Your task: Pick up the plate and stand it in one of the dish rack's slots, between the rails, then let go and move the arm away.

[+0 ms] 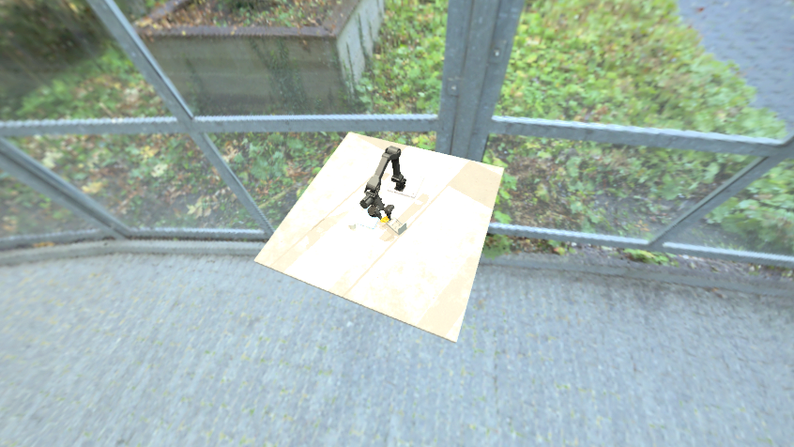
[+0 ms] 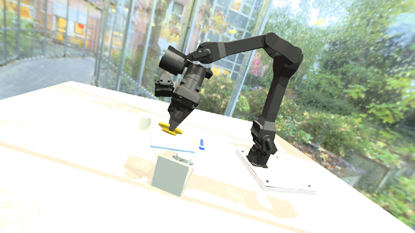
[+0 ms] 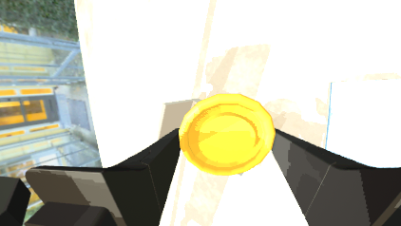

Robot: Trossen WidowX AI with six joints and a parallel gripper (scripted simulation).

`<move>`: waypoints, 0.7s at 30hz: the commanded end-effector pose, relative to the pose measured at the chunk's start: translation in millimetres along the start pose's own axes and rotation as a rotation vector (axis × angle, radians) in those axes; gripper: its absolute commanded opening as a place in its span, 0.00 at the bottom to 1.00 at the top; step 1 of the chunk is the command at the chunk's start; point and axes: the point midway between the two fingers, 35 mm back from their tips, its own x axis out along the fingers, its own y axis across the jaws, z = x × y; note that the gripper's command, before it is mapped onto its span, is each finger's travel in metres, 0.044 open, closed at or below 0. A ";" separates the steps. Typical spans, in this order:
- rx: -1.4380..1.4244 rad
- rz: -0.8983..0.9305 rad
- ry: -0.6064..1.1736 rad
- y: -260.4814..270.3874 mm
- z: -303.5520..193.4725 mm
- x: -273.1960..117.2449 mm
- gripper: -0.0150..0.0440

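Observation:
The yellow round plate (image 1: 384, 220) (image 2: 163, 125) (image 3: 227, 138) is off the table, tilted only a little from flat. My gripper (image 1: 386, 216) (image 2: 171, 129) (image 3: 224, 133) is shut on it, with one finger at each side of its rim. The pale grey-green dish rack (image 1: 397, 225) (image 2: 170, 175) stands on the table, its tall end wall facing the exterior camera. In that view the plate hangs beyond the rack and higher up. The rack's slots are mostly hidden there by the end wall, and in the wrist view the plate covers much of that area.
A flat white mat with a blue edge (image 2: 172, 144) (image 3: 366, 116) lies behind the rack in the exterior view. A pale cup (image 1: 352, 225) (image 2: 146, 123) stands past its left end, and a blue utensil (image 2: 201, 146) lies to its right, towards the arm's base plate (image 2: 285, 180).

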 end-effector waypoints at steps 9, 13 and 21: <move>-0.143 0.165 -0.098 -17.4 -0.5 21.1 0.25; -0.225 0.235 -0.158 -19.4 0.2 26.6 0.25; -0.396 0.358 -0.292 -23.4 -3.2 32.5 0.25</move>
